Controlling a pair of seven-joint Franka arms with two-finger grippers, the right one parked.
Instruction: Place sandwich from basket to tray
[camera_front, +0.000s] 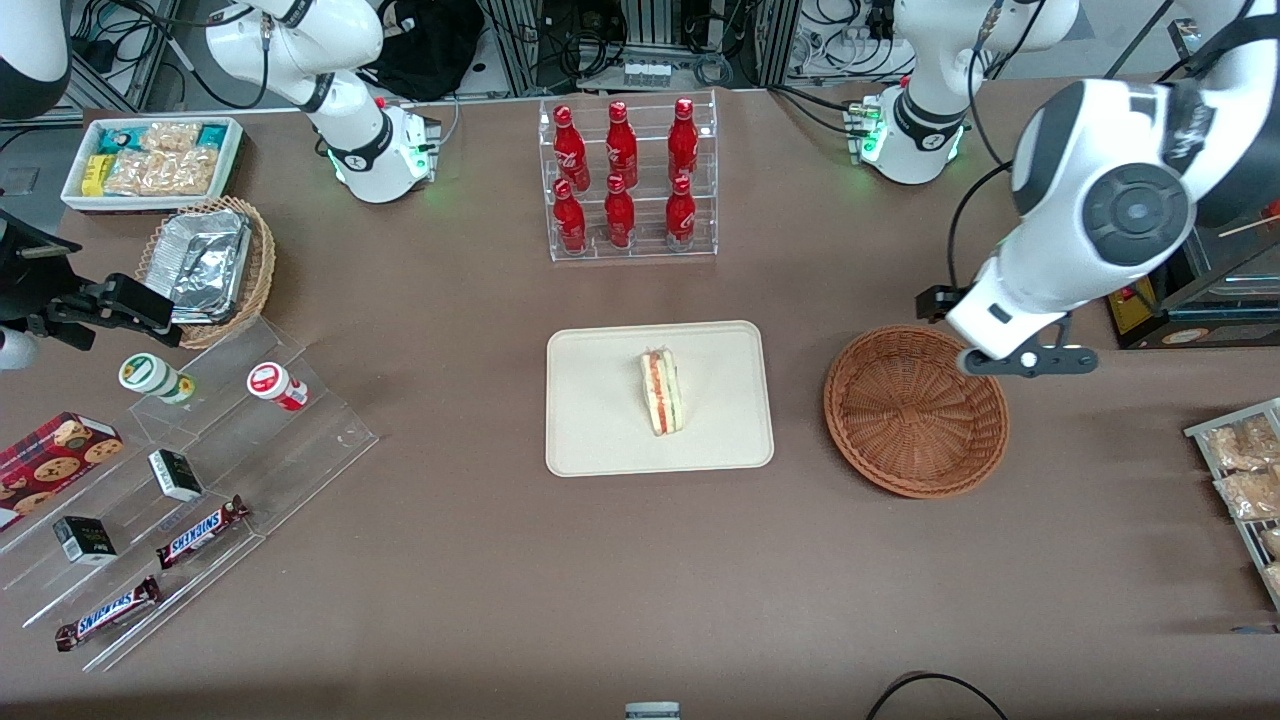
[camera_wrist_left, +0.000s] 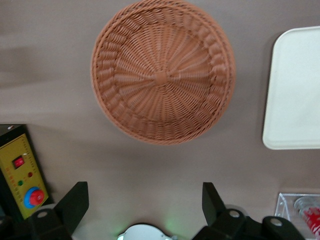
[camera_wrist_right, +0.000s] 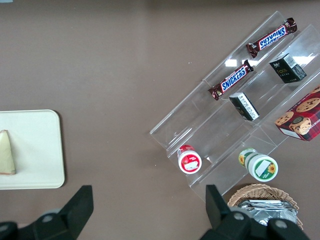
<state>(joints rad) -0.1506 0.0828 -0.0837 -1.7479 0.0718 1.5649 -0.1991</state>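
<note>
sandwich (camera_front: 662, 392): lying on the tray (camera_front: 600, 440), slightly toward the basket from its centre
basket (camera_front: 915, 410): at 3 o'clock of the tray, apart from it
gripper (camera_wrist_left: 145, 207): above the basket's 1 o'clock rim, jaws wide, holding nothing

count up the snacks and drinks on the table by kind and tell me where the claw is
Red bottles: 6
Snickers bars: 2
Sandwich on the tray: 1
Cookie box: 1
Total: 10
The open claw hangs above the table, beside the bare basket.
</note>
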